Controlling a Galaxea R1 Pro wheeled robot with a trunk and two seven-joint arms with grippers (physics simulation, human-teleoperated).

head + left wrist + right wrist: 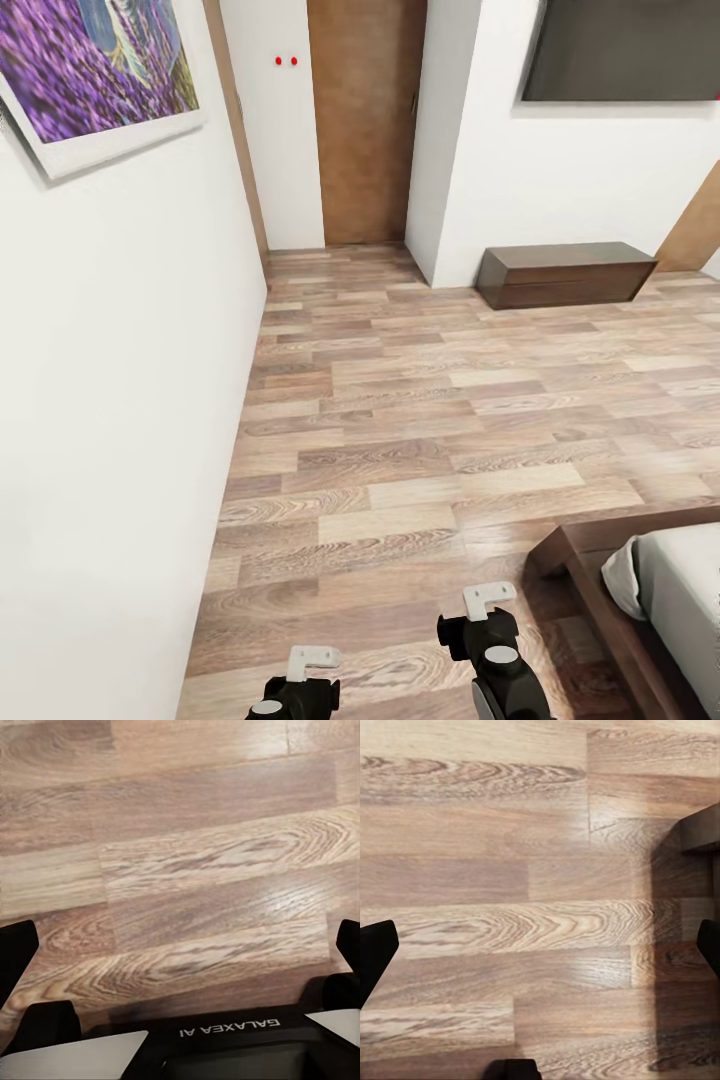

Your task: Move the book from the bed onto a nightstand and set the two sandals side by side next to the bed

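We are looking down over a bedroom with a wood-plank floor [420, 420] in mixed brown tones. A white wall [110, 400] runs along our left side, and a framed purple lavender picture [90, 70] hangs on it at the far left. Straight ahead at the far end stands a brown wooden door [365, 120], closed, with two small red dots [286, 61] on the white wall just left of it. To the far right, a long low dark brown cabinet [565, 273] sits on the floor against a white wall, below a dark flat screen [620, 50] mounted on that wall.

At the near right, a corner of the bed [600, 600] comes into view: dark brown wooden frame with the off-white mattress [680, 600] on top.

Our two arms reach in from the near edge. The left gripper [300, 685] hangs over bare floor on the near side. The right gripper [485, 620] hangs just left of the bed frame corner.

In the left wrist view, the left jaws stand wide apart with only floor planks between them, holding nothing. In the right wrist view, the right jaws are likewise spread wide and hold nothing, with floor beneath and a dark corner of the bed frame [701, 829] at one edge.
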